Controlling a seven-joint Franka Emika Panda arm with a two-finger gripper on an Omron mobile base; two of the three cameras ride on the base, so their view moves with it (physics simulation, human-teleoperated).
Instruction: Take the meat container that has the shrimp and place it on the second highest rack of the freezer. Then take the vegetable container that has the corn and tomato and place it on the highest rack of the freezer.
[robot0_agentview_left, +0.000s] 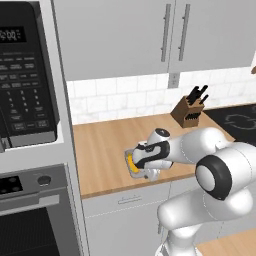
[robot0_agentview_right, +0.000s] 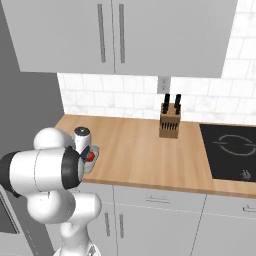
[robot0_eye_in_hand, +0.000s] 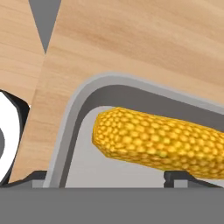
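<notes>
The vegetable container, a light grey tray, sits near the front edge of the wooden counter. The yellow corn lies inside it, and the red tomato shows beside the hand in the right base view. My gripper is down at the tray and open. One fingertip is outside the tray's rim, the other is inside, beside the corn. Nothing is gripped. The meat container, the shrimp and the freezer are out of view.
A knife block stands at the back of the counter. A black cooktop lies to the right. The black microwave and oven column stands at the left. Grey wall cabinets hang overhead.
</notes>
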